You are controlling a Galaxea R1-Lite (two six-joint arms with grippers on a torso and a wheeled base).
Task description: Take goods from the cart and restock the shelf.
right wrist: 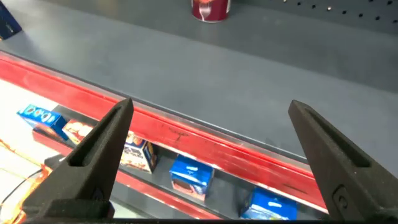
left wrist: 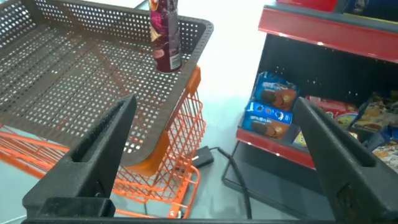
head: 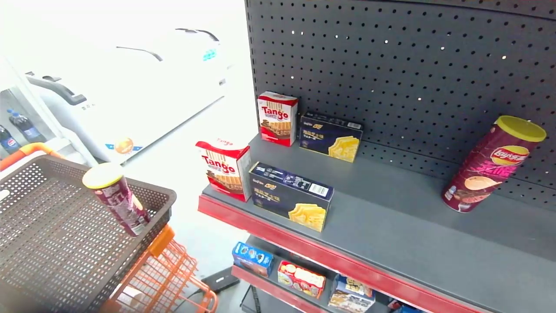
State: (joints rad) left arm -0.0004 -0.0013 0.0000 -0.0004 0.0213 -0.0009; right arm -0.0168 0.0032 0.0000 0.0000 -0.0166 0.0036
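Bottles (head: 17, 128) of dark drink stand at the room's far left edge, next to a white chest freezer (head: 130, 95) on a pale floor (head: 191, 161). In front of these sits the orange cart (head: 160, 278), carrying a brown mesh basket (head: 43, 234). The left hand (left wrist: 214, 104) hangs released and empty, with its fingers wide apart. The basket lies just ahead of it, and a purple chips can (head: 117, 201) with a yellow lid stands at the basket's corner, well beyond the fingers.

Further right is the grey shelf (head: 391, 226), with a red front edge (head: 304, 252) and a black pegboard (head: 412, 65) behind. Two red-and-white wafer boxes (head: 223, 170) and two dark blue boxes (head: 290, 195) stand on it in pairs, one pair at the front and one at the back.

The right hand (right wrist: 211, 106) is also released and grasps nothing. It hovers just off the red front edge. A second chips can (head: 493, 163) stands on its base far beyond it, close to the pegboard. Below this hand, a lower shelf (head: 260, 278) holds biscuit packs (head: 252, 258).
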